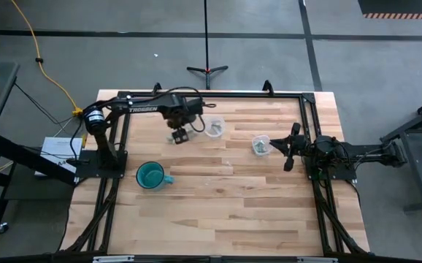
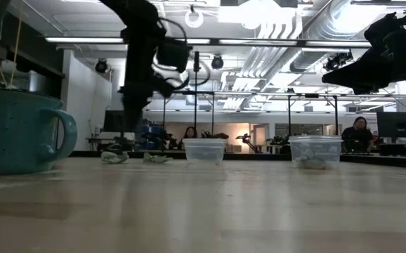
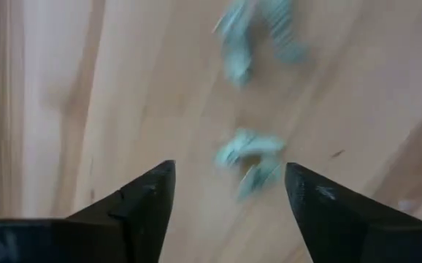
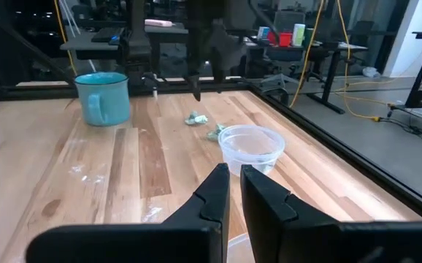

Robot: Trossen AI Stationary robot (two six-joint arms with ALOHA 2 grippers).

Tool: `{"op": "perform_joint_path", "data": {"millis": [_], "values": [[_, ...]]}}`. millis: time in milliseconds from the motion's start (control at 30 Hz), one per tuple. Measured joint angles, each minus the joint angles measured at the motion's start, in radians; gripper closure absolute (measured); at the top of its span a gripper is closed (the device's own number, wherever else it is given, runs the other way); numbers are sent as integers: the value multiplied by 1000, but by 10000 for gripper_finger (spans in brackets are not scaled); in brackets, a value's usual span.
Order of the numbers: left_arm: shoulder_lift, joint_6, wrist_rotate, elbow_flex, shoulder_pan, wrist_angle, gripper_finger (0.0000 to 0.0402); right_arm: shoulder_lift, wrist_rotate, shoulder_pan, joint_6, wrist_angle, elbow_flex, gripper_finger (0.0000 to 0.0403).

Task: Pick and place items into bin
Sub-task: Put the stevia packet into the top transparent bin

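Small pale green-grey pieces [image 3: 251, 157] lie on the wooden table, with more [image 3: 258, 29] just beyond; the low view shows them [image 2: 115, 156] flat on the boards. My left gripper [image 3: 229, 183] hovers over them, open and pointing down, one finger on either side of the nearer piece and touching nothing. It sits left of a clear cup [image 1: 215, 128]. A second clear cup [image 1: 261, 144] holds pale pieces [image 2: 314, 161]. My right gripper [image 1: 291, 146] waits shut beside that cup, raised off the table.
A teal mug [image 1: 151, 176] stands on the table nearer the front-left. A black frame [image 1: 309, 109] borders the table's far and side edges. The near half of the table is bare wood. People sit in the room beyond the far edge.
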Motion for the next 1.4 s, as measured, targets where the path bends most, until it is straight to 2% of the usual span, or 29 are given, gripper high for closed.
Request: {"op": "perform_joint_path", "data": {"millis": [267, 667, 800, 933, 1200, 1400], "values": [[0, 5, 35, -138, 10, -28, 111, 0, 0, 0, 19, 0, 0, 375], [0, 83, 41, -245, 11, 165, 120, 0, 0, 0, 19, 0, 0, 376], [0, 102, 41, -262, 11, 171, 130, 0, 0, 0, 20, 0, 0, 377], [0, 105, 57, -273, 11, 168, 157, 0, 0, 0, 20, 0, 0, 377], [0, 107, 65, -275, 11, 205, 243, 0, 0, 0, 20, 0, 0, 377], [0, 139, 68, -275, 11, 228, 289, 0, 0, 0, 20, 0, 0, 379]]}}
